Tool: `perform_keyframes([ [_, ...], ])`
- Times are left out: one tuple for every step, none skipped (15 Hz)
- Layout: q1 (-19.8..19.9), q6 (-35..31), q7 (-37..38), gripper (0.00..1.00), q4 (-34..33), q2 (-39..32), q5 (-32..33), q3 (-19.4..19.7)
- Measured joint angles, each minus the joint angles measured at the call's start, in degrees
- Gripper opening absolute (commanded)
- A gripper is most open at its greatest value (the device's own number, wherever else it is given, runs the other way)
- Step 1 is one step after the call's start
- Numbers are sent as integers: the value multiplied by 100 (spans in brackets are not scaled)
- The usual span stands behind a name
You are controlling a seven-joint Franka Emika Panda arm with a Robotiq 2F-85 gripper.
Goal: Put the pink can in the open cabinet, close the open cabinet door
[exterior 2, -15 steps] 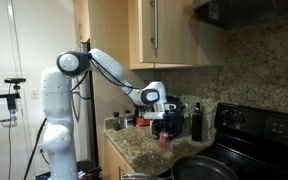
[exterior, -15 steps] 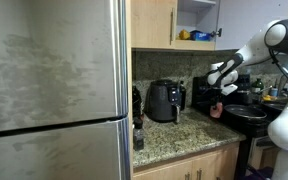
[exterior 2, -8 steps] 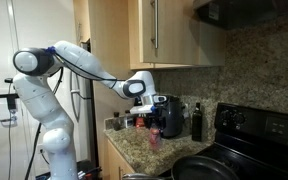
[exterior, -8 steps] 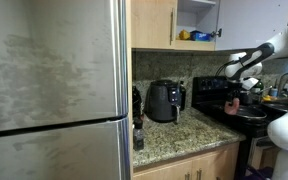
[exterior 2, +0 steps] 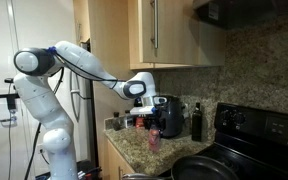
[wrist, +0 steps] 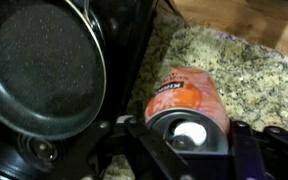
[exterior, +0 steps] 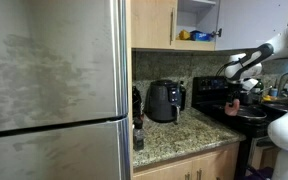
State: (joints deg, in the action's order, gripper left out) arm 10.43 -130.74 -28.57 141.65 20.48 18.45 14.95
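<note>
The pink can (wrist: 187, 97) fills the wrist view, clamped between my gripper's (wrist: 184, 140) dark fingers (wrist: 242, 135) and hanging over the granite counter (wrist: 254, 60). In both exterior views the gripper (exterior: 232, 93) (exterior 2: 152, 122) holds the can (exterior: 232, 103) (exterior 2: 153, 139) well above the counter, near the stove. The cabinet (exterior: 196, 15) stands open high up, with yellow and blue items on its white shelf. A light-wood cabinet door (exterior 2: 170, 35) with a slim bar handle shows in an exterior view.
A black frying pan (wrist: 42, 62) (exterior 2: 199, 168) sits on the black stove (exterior: 246, 115) right beside the can. A black air fryer (exterior: 165, 101) and a dark bottle (exterior 2: 195, 122) stand on the counter. The steel fridge (exterior: 54, 90) fills one side.
Over the last second the arm swung sideways along the counter, carrying the can with it. The arm is still moving.
</note>
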Motion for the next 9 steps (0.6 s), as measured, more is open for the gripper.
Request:
perform_keyframes([
  [-80, -4, -4, 38, 0, 243, -7, -58],
  [-151, 10, -7, 38, 7, 551, -7, -119],
  [-222, 28, -32, 38, 18, 905, -9, -167],
  [-294, 47, -81, 38, 30, 1278, -38, -192],
  [-369, 70, -134, 63, 42, 1667, -120, -193],
  [-433, 95, -177, 63, 51, 2045, -215, -180],
  [-478, 154, -216, 63, 71, 2388, -270, -165],
  [-500, 226, -234, 63, 117, 2650, -295, -151],
  [-511, 257, -245, 38, 179, 2816, -301, -133],
])
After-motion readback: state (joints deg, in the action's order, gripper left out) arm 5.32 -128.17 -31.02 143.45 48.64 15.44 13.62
